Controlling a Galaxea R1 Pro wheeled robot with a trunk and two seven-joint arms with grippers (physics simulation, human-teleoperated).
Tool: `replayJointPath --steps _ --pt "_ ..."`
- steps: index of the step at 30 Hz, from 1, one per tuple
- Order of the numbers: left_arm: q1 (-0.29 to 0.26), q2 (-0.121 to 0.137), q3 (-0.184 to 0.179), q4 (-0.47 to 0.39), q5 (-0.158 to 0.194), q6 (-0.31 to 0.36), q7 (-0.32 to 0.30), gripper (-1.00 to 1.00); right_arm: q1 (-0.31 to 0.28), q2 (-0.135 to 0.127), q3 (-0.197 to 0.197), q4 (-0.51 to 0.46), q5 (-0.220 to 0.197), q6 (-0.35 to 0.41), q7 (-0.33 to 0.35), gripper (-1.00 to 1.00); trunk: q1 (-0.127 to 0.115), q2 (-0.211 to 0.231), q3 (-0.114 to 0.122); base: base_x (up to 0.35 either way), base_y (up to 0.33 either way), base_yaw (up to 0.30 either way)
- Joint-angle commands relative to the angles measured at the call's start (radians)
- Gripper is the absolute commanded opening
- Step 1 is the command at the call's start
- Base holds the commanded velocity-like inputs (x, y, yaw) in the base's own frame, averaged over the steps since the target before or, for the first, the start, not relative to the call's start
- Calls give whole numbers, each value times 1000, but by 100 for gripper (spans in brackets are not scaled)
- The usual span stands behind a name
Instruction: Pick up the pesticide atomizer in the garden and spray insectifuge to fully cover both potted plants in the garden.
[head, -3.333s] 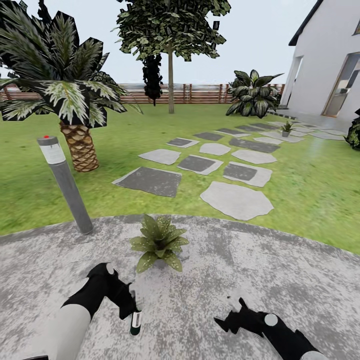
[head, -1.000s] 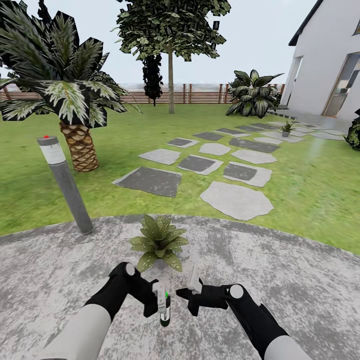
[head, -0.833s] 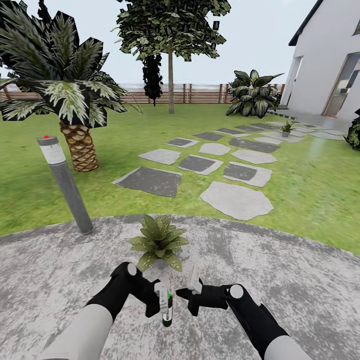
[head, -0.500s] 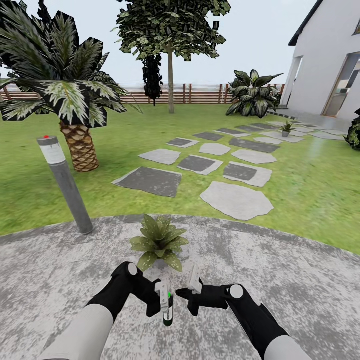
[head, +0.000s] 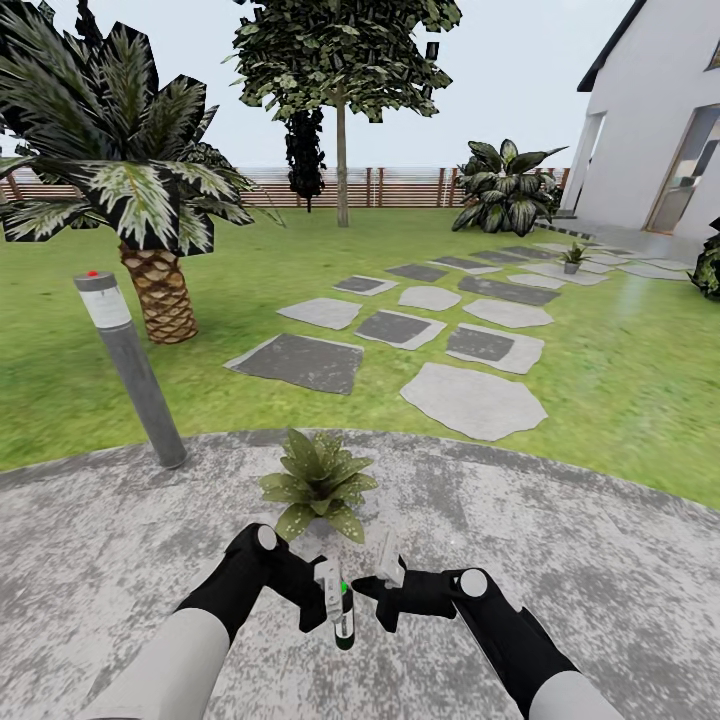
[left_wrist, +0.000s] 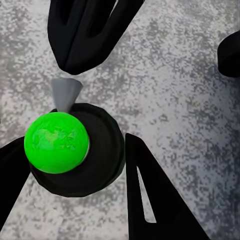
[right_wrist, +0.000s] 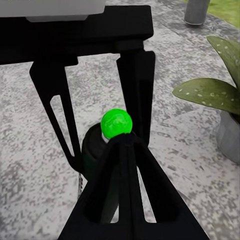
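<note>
We saw the garden's lawn (head: 620, 390) spread out to the wooden fence (head: 400, 187), with stepping stones (head: 470, 400) crossing it. Nearer us lay the grey gravel patio (head: 560, 560), a grey post lamp (head: 130, 370) leaning at its edge. One potted plant (head: 318, 486) stood on the gravel just ahead of our arms; a second (head: 573, 256) sat far off among the stones. Our left pincer (head: 322, 600) was clenched around the pesticide atomizer (head: 340, 610), held above the gravel, a bright green ball on it. Our right pincer (head: 385, 590) hung just beside the bottle, its fingers shut together, their tips by the nozzle.
</note>
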Motion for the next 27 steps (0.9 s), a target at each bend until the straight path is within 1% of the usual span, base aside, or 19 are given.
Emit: replayJointPath --steps 1,7,11,19,22,27 --pt "0 -1 6 -1 -7 -3 -4 -100 0 0 -1 -1 11 -9 0 -100 0 0 -1 0 0 0" --pt "0 -3 6 -1 -6 -2 -8 -100 0 0 -1 -1 11 -9 -1 -100 0 0 -1 0 0 0" --pt "0 -3 6 -1 13 -2 -9 -100 -1 0 -1 0 11 -9 0 -100 0 0 -1 0 0 0" --pt "0 -7 6 0 27 -2 -10 -100 0 0 -1 2 11 -9 0 -100 0 0 -1 0 0 0" --pt "0 -7 6 0 27 -2 -7 -100 0 0 -1 2 11 -9 0 -100 0 0 -1 0 0 0" --pt "0 8 1 9 13 -3 2 -100 0 -1 -1 3 11 -9 0 -100 0 0 -1 0 0 0"
